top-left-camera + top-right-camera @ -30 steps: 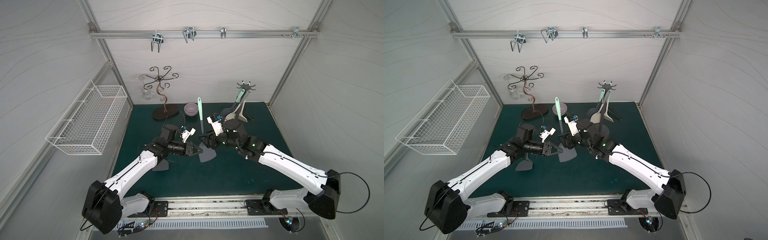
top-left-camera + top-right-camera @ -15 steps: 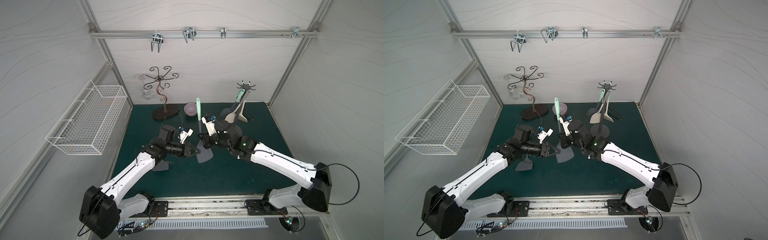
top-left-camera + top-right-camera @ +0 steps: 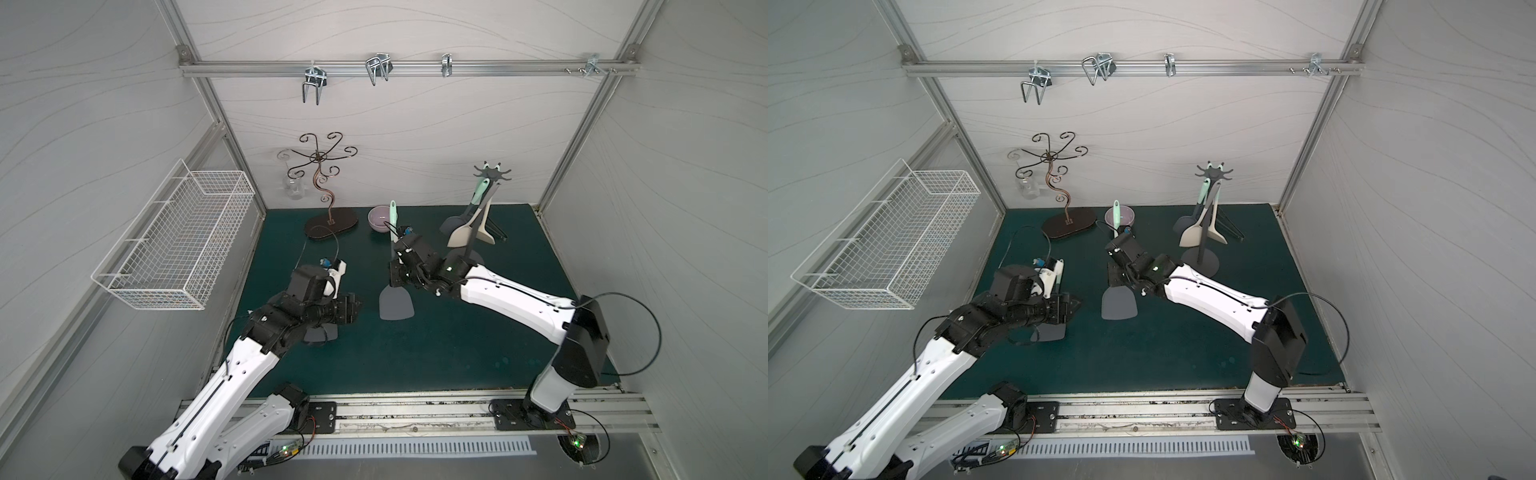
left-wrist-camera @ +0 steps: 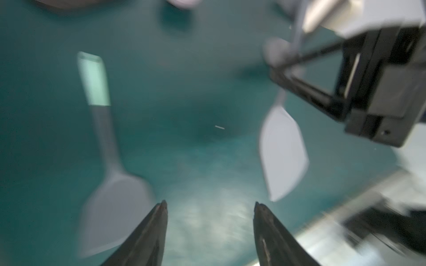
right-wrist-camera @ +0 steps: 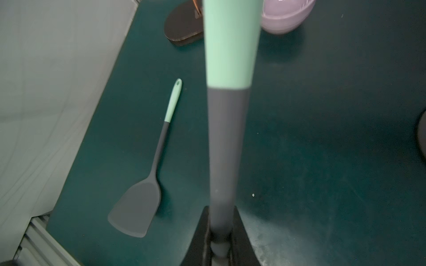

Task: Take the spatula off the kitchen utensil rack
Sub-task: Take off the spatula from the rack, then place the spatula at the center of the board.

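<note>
Right wrist view: right hand [image 5: 221,232] clamped on grey shaft of spatula [image 5: 227,138], upright, blade below hand, off kitchen utensil rack [image 3: 492,173] to hand's side. Left hand [image 4: 209,205] wide, empty; second spatula [image 5: 147,195] flat on tabletop [image 5: 322,161] beside it.

The spatula [image 3: 397,302], dark grey in blade and shaft with a mint-green handle end, is standing upright, blade down, well apart from the kitchen utensil rack [image 3: 492,171]; the right pincer [image 5: 220,239] is clamping its grey shaft; the rack, a dark grey stand with round base, thin pole and star-shaped hook crown, is standing at the back right of the surface [image 3: 436,357], carrying several hanging utensils [image 3: 461,239].
</note>
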Robot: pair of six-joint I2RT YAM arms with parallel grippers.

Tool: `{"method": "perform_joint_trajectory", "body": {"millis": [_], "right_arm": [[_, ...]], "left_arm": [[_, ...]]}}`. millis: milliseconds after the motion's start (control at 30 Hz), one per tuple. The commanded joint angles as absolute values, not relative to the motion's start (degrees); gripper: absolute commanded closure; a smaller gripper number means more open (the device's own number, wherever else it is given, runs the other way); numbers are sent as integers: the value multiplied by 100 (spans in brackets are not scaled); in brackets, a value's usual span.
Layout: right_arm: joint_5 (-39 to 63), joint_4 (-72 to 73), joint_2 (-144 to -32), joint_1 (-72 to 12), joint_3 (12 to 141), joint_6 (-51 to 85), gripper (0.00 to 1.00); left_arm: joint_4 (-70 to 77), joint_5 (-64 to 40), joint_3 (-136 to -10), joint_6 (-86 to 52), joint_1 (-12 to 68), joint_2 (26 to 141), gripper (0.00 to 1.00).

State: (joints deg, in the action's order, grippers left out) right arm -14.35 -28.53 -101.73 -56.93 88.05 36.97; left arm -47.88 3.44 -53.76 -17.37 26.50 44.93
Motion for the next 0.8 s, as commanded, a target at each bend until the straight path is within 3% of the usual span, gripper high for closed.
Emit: {"method": "perform_joint_trajectory", "body": {"millis": [0,233,767], "right_arm": [[-1308,-3471,-10914,-5853,9387,4336,100],[-683,-4414,-12545,-5932,11166,4498,100],[47,-3928,-13677,-6056,11850,4685,100]], "left_arm": [[-5372,2761,-5695,-1367,2637,4025,37],[-5344,3039,-5489,-1274,2635,3450,36],[-5137,2819,-4896,-1258,2640,2853,36]]}}
